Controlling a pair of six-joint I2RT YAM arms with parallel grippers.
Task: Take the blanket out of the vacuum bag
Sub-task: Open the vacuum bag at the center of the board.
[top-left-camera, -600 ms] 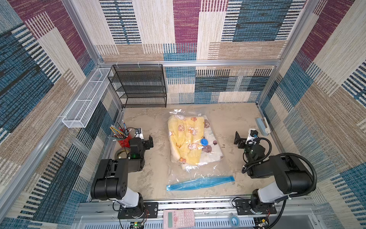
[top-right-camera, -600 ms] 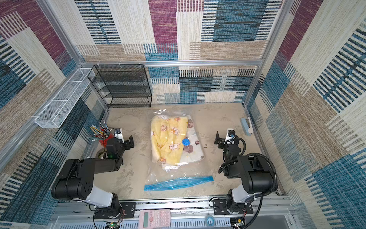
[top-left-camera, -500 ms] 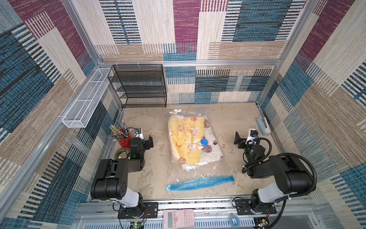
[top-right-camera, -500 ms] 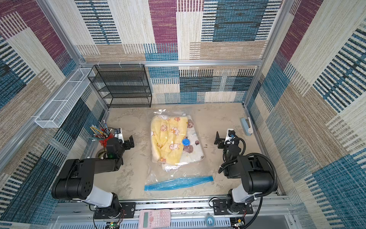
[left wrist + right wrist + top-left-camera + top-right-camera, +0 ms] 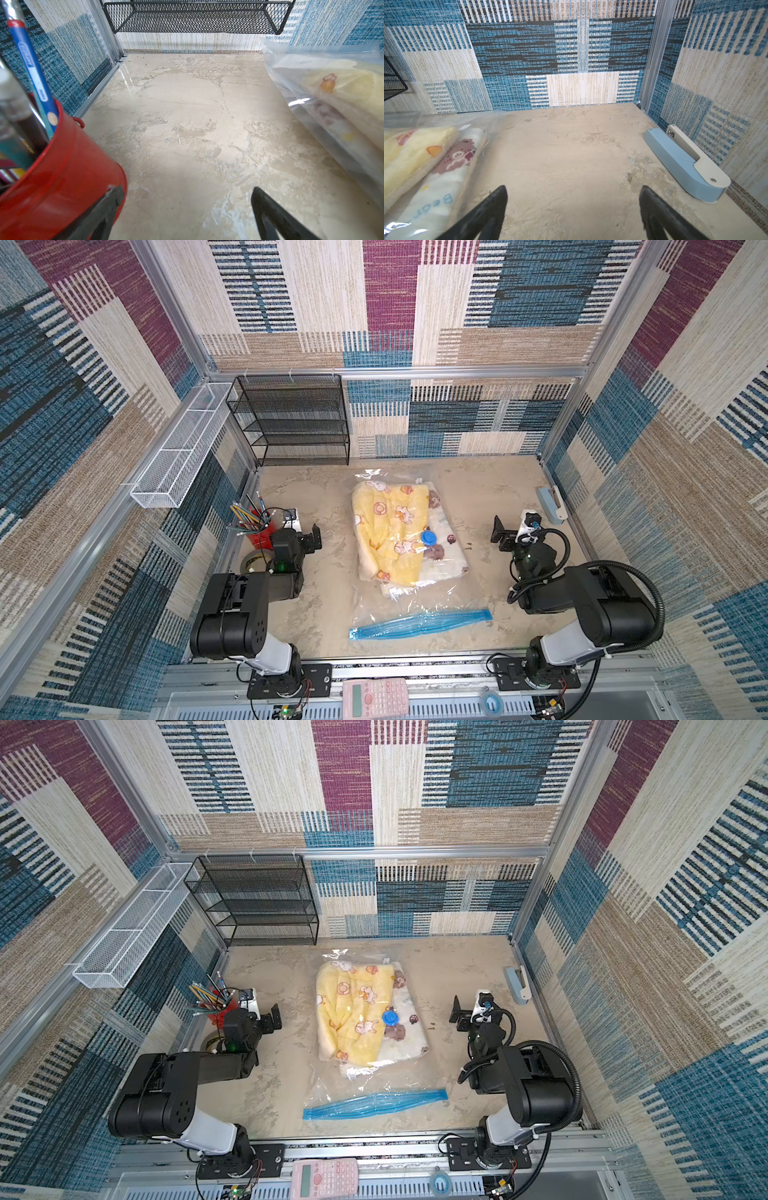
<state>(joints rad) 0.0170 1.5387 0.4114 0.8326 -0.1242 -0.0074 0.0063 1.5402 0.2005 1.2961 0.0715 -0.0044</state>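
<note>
On the tabletop (image 5: 316, 614), a glossy beige, mottled, stone-looking surface, the vacuum bag (image 5: 419, 599) lies flat roughly in the middle, between my two arms and well apart from both. The blanket (image 5: 395, 531) is inside it, folded, yellow with cartoon bunnies plus a white patch with bears. It fills the far part of the bag. The blue zip strip (image 5: 419, 620) runs along the edge nearest the arm bases, and the round blue valve cap (image 5: 428, 537) sits on top over the blanket. I can't tell if the zip is sealed. The left gripper (image 5: 187, 187) hangs low over bare table with its jaws spread wide and nothing between them, right beside a red cup (image 5: 62, 176) stuffed with pencils (image 5: 249, 512). The right gripper (image 5: 573, 187) is the same deal, jaws wide and holding nothing, with the bag off to one side and a blue-and-white stapler-looking gadget (image 5: 685, 166) against the wall. The room's a boxy cell: carpet-tile walls (image 5: 390, 302) in blue, beige and maroon patches on an aluminium frame (image 5: 395, 372). There's a black mesh shelf rack (image 5: 299, 427) in the back corner and a white wire basket (image 5: 178, 452) hung on the side wall. A pink calculator (image 5: 376, 697) sits on the front rail.
</note>
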